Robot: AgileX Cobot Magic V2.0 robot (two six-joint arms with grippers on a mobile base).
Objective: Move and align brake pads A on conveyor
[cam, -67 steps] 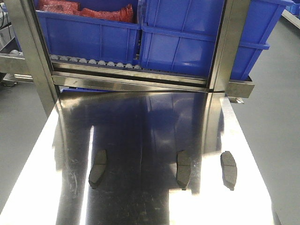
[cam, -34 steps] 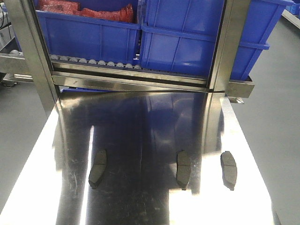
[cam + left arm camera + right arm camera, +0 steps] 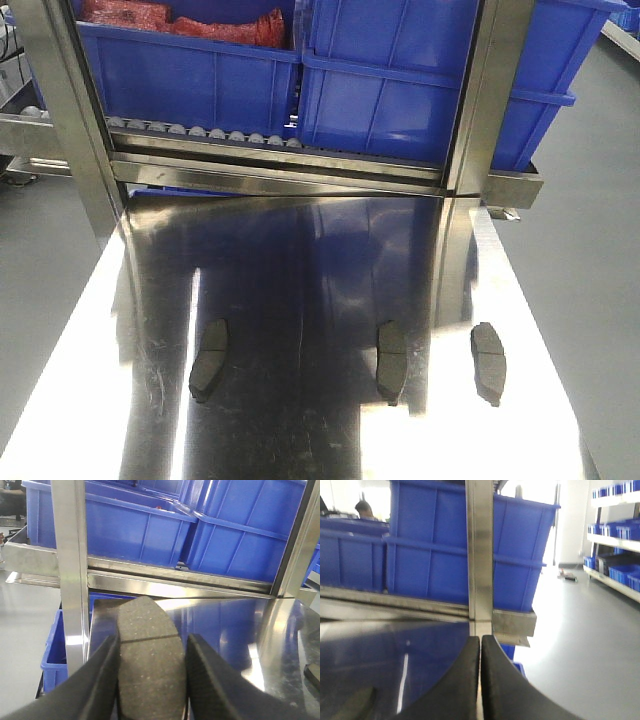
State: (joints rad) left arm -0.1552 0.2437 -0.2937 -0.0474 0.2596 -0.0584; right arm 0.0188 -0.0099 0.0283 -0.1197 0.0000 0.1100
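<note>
Left end effector [image 3: 152,639] is pinching a brake pad [image 3: 150,680], right end effector [image 3: 480,642] clenched on nothing, so best carry that pad level, no twisting.

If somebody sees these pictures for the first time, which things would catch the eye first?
First, the large blue plastic bins on the steel roller rack, behind the shiny stainless steel table. On that table lie three flat dark grey brake pads, spaced in a row. In the left wrist view, a fourth dark grey pad sits between the black jaws of the left gripper.
</note>
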